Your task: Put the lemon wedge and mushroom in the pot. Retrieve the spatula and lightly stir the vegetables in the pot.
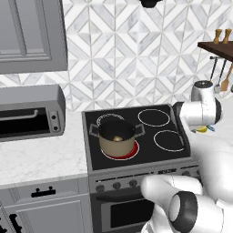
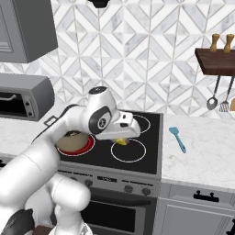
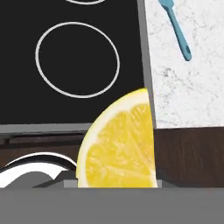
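Partly closed, the gripper pinches the lemon wedge, bright yellow with its cut face showing, above the stove.

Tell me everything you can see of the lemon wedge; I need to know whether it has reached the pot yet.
The lemon wedge is a bright yellow half-round slice with a pale rind along its curved edge and glossy, veined flesh. It sits right in front of the tool's camera, apparently held in the tool, above the dark stovetop near its front right burner ring. From the right base view only a yellow sliver shows under the hand. It is not in the pot, which stands on the red-glowing front left burner.
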Available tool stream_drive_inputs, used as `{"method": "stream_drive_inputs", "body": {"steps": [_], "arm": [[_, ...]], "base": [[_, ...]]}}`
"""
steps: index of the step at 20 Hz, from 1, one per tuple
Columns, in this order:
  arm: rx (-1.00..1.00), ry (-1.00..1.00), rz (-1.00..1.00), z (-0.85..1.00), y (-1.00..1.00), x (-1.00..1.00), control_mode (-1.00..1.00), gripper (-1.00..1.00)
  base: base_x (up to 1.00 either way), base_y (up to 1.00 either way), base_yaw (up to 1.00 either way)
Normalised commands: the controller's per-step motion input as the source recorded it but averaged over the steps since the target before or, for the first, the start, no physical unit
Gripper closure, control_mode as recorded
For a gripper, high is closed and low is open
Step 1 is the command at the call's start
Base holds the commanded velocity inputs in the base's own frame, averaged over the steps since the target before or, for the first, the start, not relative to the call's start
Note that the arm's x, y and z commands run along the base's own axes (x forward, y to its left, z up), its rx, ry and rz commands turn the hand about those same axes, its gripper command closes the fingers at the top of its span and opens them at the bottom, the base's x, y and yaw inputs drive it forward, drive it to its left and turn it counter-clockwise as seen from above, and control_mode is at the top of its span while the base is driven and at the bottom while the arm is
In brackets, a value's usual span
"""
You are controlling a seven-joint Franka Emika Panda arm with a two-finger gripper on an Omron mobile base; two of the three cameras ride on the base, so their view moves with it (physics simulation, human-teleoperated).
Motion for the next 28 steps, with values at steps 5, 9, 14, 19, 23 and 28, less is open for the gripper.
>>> {"method": "stream_drive_inputs", "body": {"steps": [5, 9, 14, 19, 23, 28], "arm": [[0.09, 0.14, 0.22, 0.02, 1.0, 0.69, -1.0, 1.0], [0.11, 0.09, 0.28, 0.12, 1.0, 0.71, -1.0, 1.0], [0.04, 0.0, 0.29, 0.02, 1.0, 0.39, -1.0, 1.0], [0.0, 0.0, 0.14, -0.18, 1.0, 0.38, -1.0, 1.0], [0.0, 0.0, 0.01, -0.61, 0.88, 0.66, -1.0, 1.0], [0.0, 0.0, 0.0, -0.76, 0.41, 0.74, -1.0, 1.0]], "base": [[0.0, 0.0, 0.0], [0.0, 0.0, 0.0], [0.0, 0.0, 0.0], [0.0, 0.0, 0.0], [0.0, 0.0, 0.0], [0.0, 0.0, 0.0]]}}
